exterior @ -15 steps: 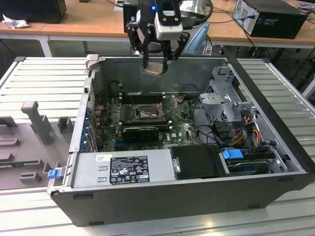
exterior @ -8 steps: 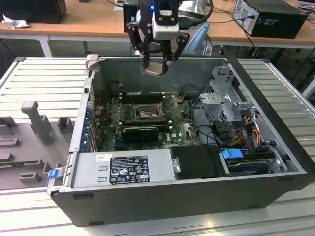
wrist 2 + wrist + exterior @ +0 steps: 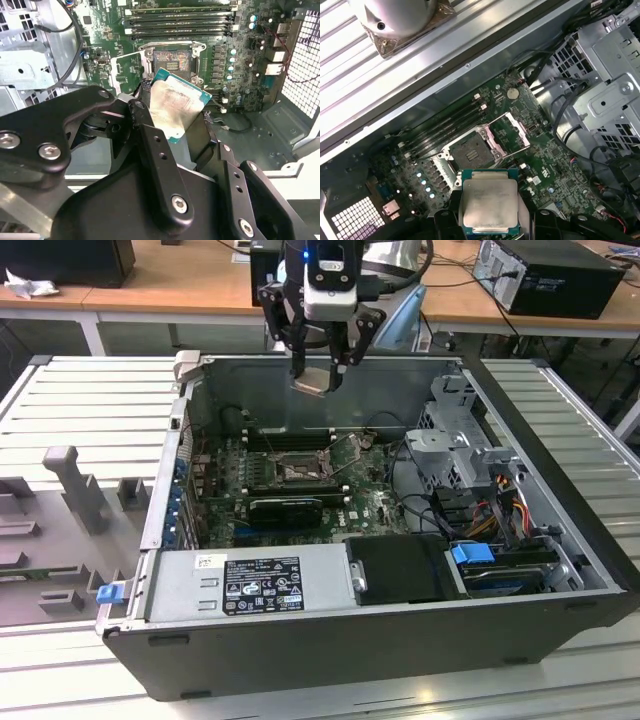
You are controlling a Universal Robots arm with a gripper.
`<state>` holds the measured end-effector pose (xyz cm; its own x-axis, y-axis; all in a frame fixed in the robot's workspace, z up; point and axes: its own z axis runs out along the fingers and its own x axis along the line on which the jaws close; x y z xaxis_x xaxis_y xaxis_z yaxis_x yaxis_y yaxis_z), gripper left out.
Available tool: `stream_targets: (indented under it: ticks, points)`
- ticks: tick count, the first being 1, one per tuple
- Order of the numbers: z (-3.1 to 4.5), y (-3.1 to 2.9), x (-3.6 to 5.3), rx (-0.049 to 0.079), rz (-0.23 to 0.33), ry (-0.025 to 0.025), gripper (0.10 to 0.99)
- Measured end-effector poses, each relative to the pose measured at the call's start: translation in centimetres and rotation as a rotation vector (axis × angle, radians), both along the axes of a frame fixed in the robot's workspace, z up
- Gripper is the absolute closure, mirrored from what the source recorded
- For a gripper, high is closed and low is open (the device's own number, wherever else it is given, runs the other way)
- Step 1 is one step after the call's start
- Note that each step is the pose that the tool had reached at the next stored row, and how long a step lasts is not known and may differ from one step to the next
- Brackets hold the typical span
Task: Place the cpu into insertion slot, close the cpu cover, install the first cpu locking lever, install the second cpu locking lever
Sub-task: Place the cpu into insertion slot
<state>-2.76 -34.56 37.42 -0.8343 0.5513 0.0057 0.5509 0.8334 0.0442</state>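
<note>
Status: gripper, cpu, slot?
Copy: gripper shut on cpu, above case. Empty slot, cover open beside it. Nothing seen between cpu and slot.

Lighting is even and diffuse and comes from overhead. In the exterior view the ribbed table (image 3: 80,400) reads bright, while the motherboard (image 3: 375,502) sits in dimmer shade inside the computer case (image 3: 400,390). In the second wrist view, mottled glare covers the metal top of the cpu (image 3: 175,110).
</note>
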Motion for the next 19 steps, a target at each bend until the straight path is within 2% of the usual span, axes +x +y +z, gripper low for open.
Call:
stream_targets:
  ticks: [19]
  points:
    - [0.0, 0.0, 0.0, -0.012, -0.202, 0.0001, 0.561]
